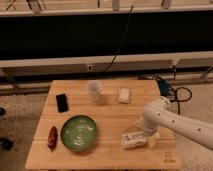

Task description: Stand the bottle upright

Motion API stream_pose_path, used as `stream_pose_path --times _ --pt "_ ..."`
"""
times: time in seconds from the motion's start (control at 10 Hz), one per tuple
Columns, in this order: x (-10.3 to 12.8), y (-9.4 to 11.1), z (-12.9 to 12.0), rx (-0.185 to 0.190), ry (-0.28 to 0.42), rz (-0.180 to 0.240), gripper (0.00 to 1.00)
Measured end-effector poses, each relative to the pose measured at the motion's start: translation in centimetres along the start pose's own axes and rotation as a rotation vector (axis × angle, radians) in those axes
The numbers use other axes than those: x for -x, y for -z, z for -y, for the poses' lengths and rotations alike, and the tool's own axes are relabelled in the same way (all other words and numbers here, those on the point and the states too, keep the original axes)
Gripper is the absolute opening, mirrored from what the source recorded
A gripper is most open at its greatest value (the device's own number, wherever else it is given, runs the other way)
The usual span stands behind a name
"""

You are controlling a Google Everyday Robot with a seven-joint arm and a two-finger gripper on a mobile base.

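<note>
Plastic feel: the bottle (134,141) looks light and a bit squashy, so I think a hard squeeze could dent it or make it pop out
Slippery or not: its smooth sides may slide in a grip, and it is round, so it may roll away when poked
Where to hold: best across the fat middle, on the label, not on the thin neck; I cannot tell which end the neck is on
Bottle look: small, whitish and a bit see-through, with a pale label
Bottle place: lying on its side on the wooden table (110,161), near the front right, to the right of the green bowl (63,131) and apart from it
Gripper: the gripper (150,139) is down low at the right end of the bottle, jaws spread wide and not lifting anything; I cannot tell if it touches the bottle
Arm: the white arm (172,121) reaches in from the right and bends down to the bottle
Other things: a clear cup (93,91) and a small white block (124,95) sit at the back, well apart from the bottle
Job: not done yet, the bottle must be tipped up onto its flat bottom
</note>
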Motion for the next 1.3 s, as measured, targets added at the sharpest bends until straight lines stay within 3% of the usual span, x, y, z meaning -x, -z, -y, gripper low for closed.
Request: stream_pose_path --times 0.3,0.7,1.1,1.3 --pt "-2.5 1.9 -1.1 -0.009 -0.097 0.013 0.8" --pt "-4.6 1.9 -1.8 -0.013 -0.179 0.068 0.8" --pt "-6.1 1.4 -2.0 -0.028 -0.256 0.174 0.8" --pt "-6.1 0.8 -2.2 -0.036 -0.274 0.249 0.8"
